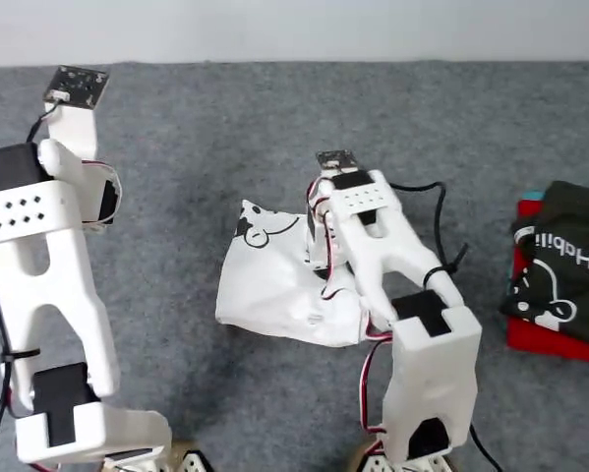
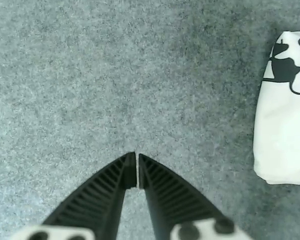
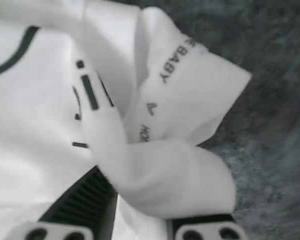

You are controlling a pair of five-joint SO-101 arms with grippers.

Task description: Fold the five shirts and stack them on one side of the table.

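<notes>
The white shirt (image 1: 274, 285) is the one being handled. It lies folded into a compact packet in the middle of the worktop (image 1: 225, 128), a little rumpled at the right fingers. The right fingers (image 3: 84, 202) are closed on a bunched fold of its cloth, toward the side of the white shirt that faces the stack. The left fingers (image 2: 129, 175) are pressed together with nothing between them. They hang over bare worktop, well apart from the white shirt on its side away from the stack. The stack, a dark shirt (image 1: 569, 246) lying on a red shirt (image 1: 540, 339), sits well apart from the white shirt.

I judge the next move is to drag the folded white shirt toward the stack. The soft fabric may bunch or come unfolded, so the idle left fingers could usefully steady the opposite edge.

The right wrist view shows the grip itself: cloth wadded between the fingers and a label standing up, which the arm covers in the high view. The high view gives the stack and the white shirt's outline. The left wrist view makes plain that the left fingers hold nothing.
</notes>
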